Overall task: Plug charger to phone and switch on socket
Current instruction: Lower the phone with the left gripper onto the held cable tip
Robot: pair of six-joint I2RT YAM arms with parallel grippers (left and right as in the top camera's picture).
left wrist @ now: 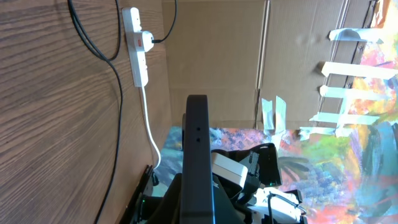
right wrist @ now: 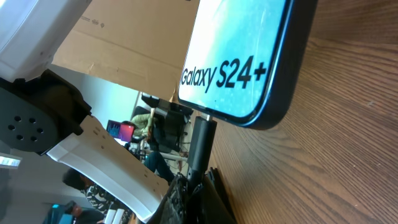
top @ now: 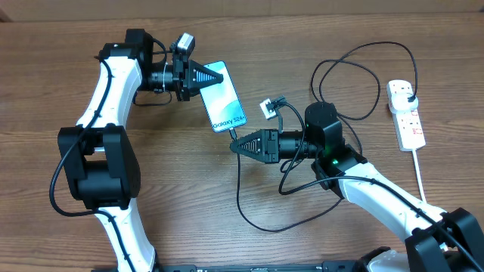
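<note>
The phone (top: 224, 102), light blue screen reading "Galaxy S24", is held tilted above the table. My left gripper (top: 214, 75) is shut on its far end; in the left wrist view the phone's black edge (left wrist: 198, 155) stands between the fingers. My right gripper (top: 236, 144) is shut on the charger's black connector tip (right wrist: 200, 142), which meets the phone's bottom edge (right wrist: 249, 62). The black charger cable (top: 257, 211) loops across the table to a plug in the socket (top: 407, 113), a white power strip with red switches, also in the left wrist view (left wrist: 138, 46).
The socket's thick white cord (top: 420, 177) runs toward the front right. Cable loops (top: 352, 83) lie between my right arm and the strip. A cardboard wall (left wrist: 217, 56) stands beyond the table edge.
</note>
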